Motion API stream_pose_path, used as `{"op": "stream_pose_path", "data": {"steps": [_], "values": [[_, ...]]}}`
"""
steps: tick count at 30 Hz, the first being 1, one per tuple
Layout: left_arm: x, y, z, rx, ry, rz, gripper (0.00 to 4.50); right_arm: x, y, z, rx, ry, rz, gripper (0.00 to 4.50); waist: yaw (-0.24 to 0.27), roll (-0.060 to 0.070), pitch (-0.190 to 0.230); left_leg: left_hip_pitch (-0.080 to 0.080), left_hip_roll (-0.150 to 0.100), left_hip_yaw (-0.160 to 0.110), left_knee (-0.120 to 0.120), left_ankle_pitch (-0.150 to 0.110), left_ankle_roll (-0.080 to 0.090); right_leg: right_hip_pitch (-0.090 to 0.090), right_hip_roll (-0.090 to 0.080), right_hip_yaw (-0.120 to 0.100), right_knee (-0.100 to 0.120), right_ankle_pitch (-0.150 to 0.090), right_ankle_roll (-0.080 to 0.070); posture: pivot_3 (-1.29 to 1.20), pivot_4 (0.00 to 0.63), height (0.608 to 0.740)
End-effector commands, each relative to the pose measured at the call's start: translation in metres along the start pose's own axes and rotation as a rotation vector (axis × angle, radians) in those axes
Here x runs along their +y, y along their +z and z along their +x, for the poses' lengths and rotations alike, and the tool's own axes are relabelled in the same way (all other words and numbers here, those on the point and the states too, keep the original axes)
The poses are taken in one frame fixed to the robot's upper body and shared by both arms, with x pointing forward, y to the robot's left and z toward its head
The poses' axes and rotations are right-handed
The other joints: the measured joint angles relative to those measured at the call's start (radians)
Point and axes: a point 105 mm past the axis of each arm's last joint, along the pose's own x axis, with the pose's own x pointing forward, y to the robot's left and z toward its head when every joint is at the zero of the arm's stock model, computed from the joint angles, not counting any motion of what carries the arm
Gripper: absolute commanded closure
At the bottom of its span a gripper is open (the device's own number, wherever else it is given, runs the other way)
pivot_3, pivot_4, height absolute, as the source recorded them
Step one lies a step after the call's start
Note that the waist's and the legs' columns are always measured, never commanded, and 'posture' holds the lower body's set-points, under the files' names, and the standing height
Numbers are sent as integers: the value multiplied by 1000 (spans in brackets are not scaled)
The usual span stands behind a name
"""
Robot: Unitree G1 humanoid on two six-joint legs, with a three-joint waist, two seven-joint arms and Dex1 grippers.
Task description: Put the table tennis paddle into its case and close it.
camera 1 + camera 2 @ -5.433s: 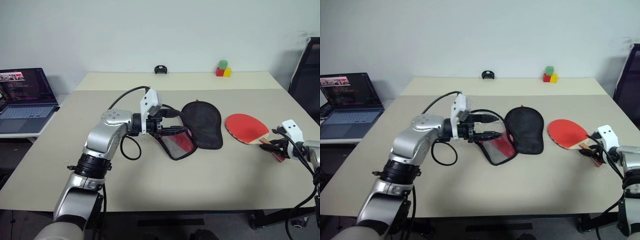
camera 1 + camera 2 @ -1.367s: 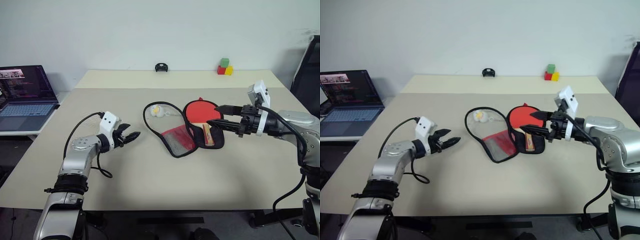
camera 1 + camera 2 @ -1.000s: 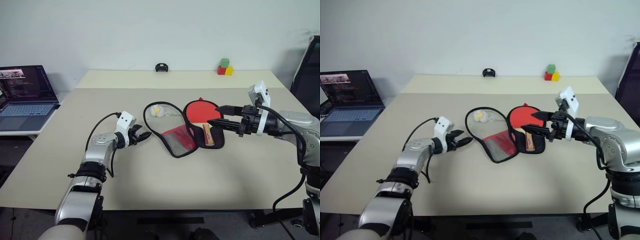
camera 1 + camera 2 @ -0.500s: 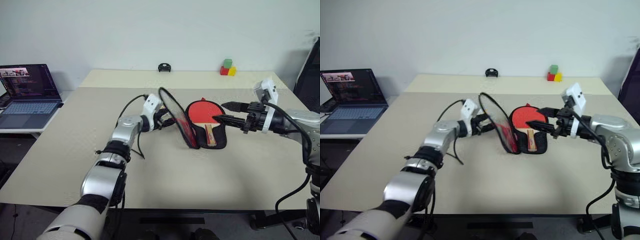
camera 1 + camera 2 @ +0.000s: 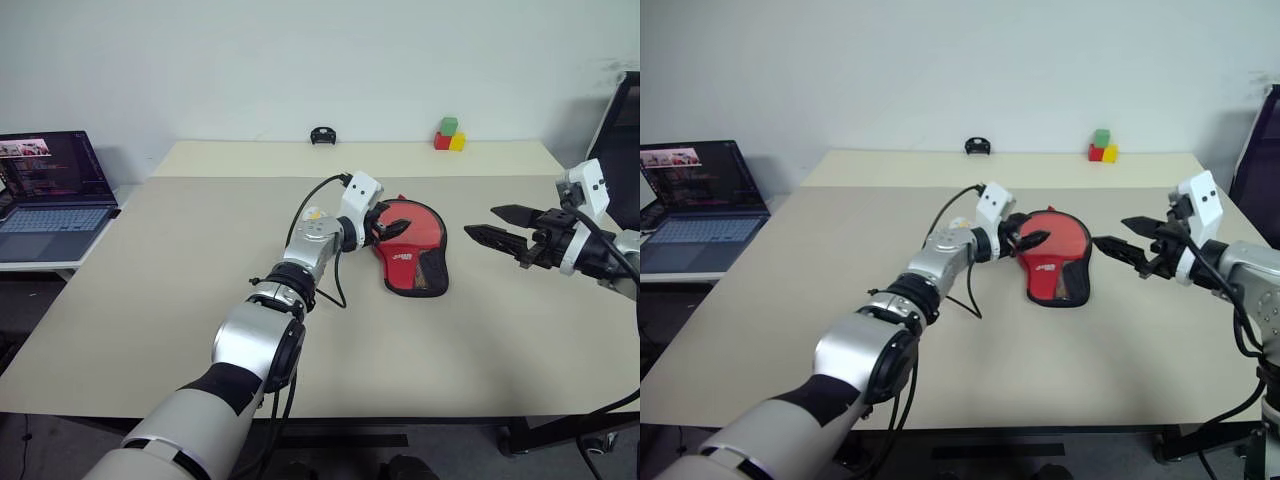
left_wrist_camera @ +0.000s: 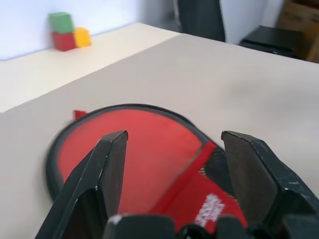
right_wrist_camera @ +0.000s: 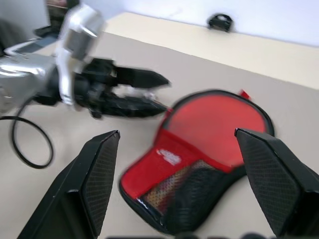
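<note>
The case [image 5: 412, 245] lies mid-table, folded over with its red side and black mesh pocket up. The table tennis paddle is hidden beneath that flap. My left gripper [image 5: 388, 222] hovers open at the round end's left edge, and nothing is between its fingers; the left wrist view looks across the case's red top [image 6: 149, 149]. My right gripper [image 5: 482, 220] stands open to the right of the case, apart from it and pointing at it. In the right wrist view the case [image 7: 209, 134] lies between its fingertips, with the left gripper [image 7: 154, 92] beyond.
A small white and yellow trinket peeks out behind my left forearm. A laptop [image 5: 50, 190] sits on a side table at the far left. Coloured blocks [image 5: 447, 135] and a small black object [image 5: 321, 135] rest at the table's far edge. A black chair [image 5: 625, 130] stands at right.
The case's flap, upright against my left gripper half a second ago, now lies flat over the paddle. My left gripper moved right with it; my right gripper drew back to the right.
</note>
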Motion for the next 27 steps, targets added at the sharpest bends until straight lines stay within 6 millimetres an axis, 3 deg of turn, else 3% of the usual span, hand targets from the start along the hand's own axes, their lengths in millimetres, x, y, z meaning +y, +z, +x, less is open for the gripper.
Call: {"op": "stream_pose_path", "data": {"steps": [1,5,7,9,13,17,27], "values": [[16,24,-9,-80,33,52,1207,6,0,5,-13,-3,-14,483,0,0,0,0,0,0,0,0,0,0,0,0,0,0,0,0,150,740],[33,21,-31,-101,26,59,1207,6,-20,22,23,-14,54,483,-2,0,0,1,0,0,0,0,0,0,0,0,0,0,0,0,150,740],[39,20,-41,-110,16,66,1207,2,-26,31,36,-33,72,119,0,0,0,1,0,0,0,0,0,0,0,0,0,0,0,0,150,740],[42,19,-51,-121,-4,69,1207,-2,-30,38,45,-52,87,26,2,0,0,0,0,0,1,0,0,0,0,0,0,0,0,0,150,740],[28,28,-94,-188,-194,30,1207,-24,-40,65,85,-121,112,26,-9,0,0,0,0,0,1,0,0,-1,0,1,0,0,0,0,150,740],[25,32,-125,-163,-172,68,1207,-43,-52,86,130,-171,106,26,-11,0,0,0,1,-1,0,1,-2,-1,0,1,0,0,0,0,150,740],[31,43,-149,-132,-92,91,1207,-64,-79,112,236,-207,88,26,0,0,0,0,0,0,1,0,-1,0,0,0,0,0,0,0,150,740]]}}
